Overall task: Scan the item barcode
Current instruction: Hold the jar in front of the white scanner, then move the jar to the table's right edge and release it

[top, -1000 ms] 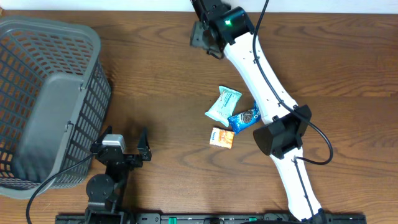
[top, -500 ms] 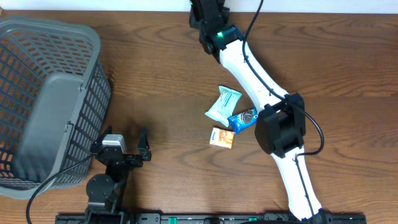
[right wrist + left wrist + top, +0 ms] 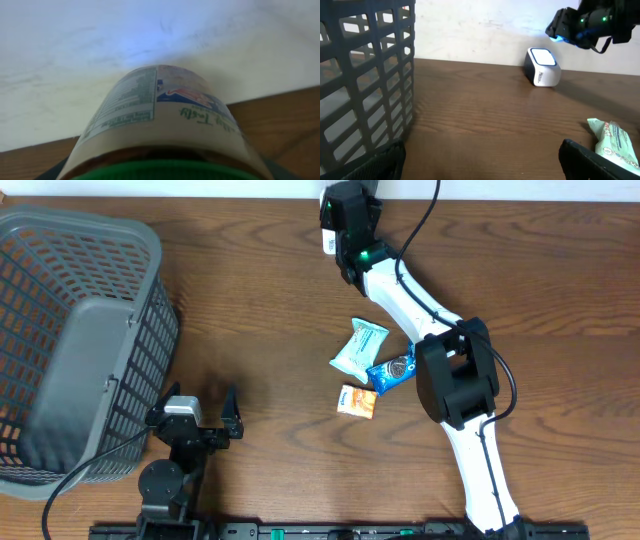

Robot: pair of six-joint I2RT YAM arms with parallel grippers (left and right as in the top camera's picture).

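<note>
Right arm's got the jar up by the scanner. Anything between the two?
Nothing visible. From the left wrist view, the right gripper holding the jar hangs up and right of the scanner, only air and bare table between them. The right wrist view shows just the jar and wall, no scanner.

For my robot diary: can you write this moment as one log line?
right gripper: shut on bottle, near scanner | left gripper: open, beside basket | snacks: on table

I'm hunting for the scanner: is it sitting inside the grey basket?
No, the white scanner stands on the wooden table, out in the open and well apart from the basket.
</note>
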